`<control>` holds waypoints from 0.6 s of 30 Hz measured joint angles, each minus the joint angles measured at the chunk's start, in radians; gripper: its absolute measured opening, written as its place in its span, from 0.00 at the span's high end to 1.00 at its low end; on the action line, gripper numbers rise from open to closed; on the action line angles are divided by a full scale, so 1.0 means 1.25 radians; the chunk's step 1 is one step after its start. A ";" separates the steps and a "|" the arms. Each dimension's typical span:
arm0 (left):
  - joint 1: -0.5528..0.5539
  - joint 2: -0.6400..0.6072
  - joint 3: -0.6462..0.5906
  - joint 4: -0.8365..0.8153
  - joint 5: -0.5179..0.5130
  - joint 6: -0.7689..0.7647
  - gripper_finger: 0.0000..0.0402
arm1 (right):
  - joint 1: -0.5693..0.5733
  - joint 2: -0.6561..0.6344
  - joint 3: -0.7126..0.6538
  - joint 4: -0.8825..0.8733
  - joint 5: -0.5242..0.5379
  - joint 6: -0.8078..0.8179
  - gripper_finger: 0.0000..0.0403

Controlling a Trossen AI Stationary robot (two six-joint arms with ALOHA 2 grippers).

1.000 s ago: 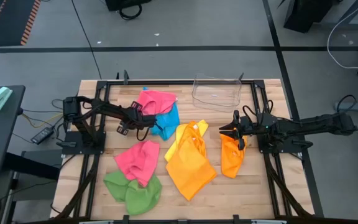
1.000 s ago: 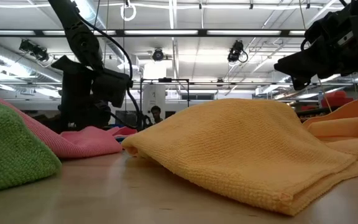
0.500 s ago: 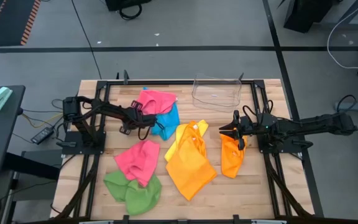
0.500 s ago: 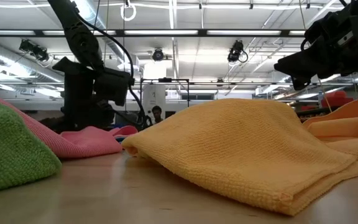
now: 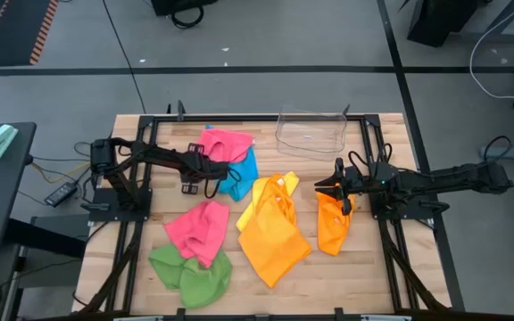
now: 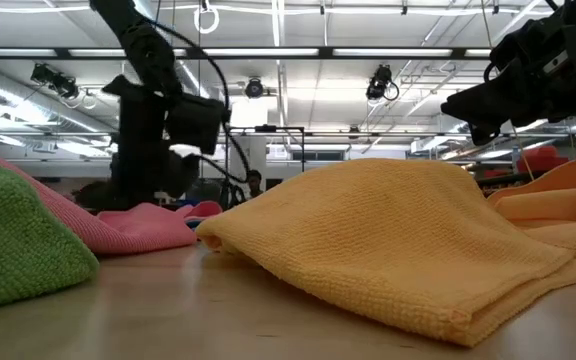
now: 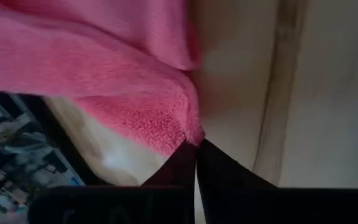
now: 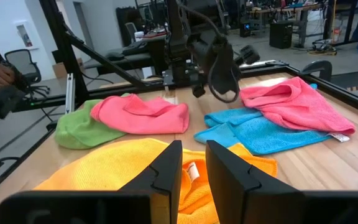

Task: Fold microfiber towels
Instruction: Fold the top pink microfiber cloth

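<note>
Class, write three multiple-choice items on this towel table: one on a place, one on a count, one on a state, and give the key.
1. Where is the clear bin?
A. at the table's far edge
B. on the green towel
C. under the left arm

2. How many pink towels lie on the table?
A. one
B. two
C. four

3. The left gripper fingers are
A. wide open
B. out of view
C. shut on a pink towel

Key: 1 A, it stands beyond the towels; 2 B, one over the blue towel, one nearer; 3 C, the wrist view shows pink cloth pinched.
</note>
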 joint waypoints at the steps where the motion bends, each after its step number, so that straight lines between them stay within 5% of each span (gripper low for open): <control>1: -0.006 0.000 0.026 -0.041 0.007 -0.014 0.96 | 0.000 0.000 0.000 -0.002 0.000 0.001 0.80; 9: -0.049 0.000 0.279 -0.351 0.142 -0.214 0.96 | 0.000 0.000 0.000 -0.012 0.000 0.005 0.80; 18: -0.100 0.000 0.549 -0.517 0.322 -0.397 0.98 | 0.037 0.000 0.000 -0.008 -0.020 0.025 0.80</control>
